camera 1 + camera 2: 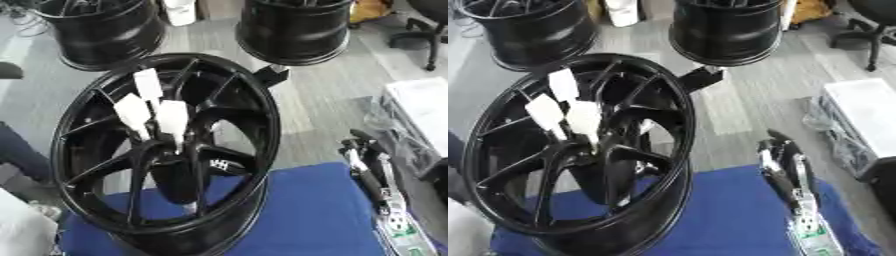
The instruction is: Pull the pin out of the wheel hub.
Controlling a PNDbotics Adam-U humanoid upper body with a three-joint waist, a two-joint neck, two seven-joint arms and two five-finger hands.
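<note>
Black and glossy, one large wheel hub [166, 155] stands tilted on a blue surface [306, 215], filling the left half of the view, its spokes meeting at a dark centre near 8 o'clock from the middle of the picture. Three white tags [149, 107] hang in front of the spokes, clustered just above the centre at about 10 o'clock; thin pale stems run down from them toward the centre, and the pin itself cannot be made out among them. Two more black wheel hubs [293, 30] stand on the grey floor [324, 100] behind, one at 11 o'clock and one at 1 o'clock. The robot's right hand [785, 170] shows at 4 o'clock, black with silver parts, well apart from the near hub and touching nothing; its fingers [779, 145] point up and away, roughly straight and holding nothing. The left hand is out of sight. One white box [868, 107] sits at the right edge, at 3 o'clock.
</note>
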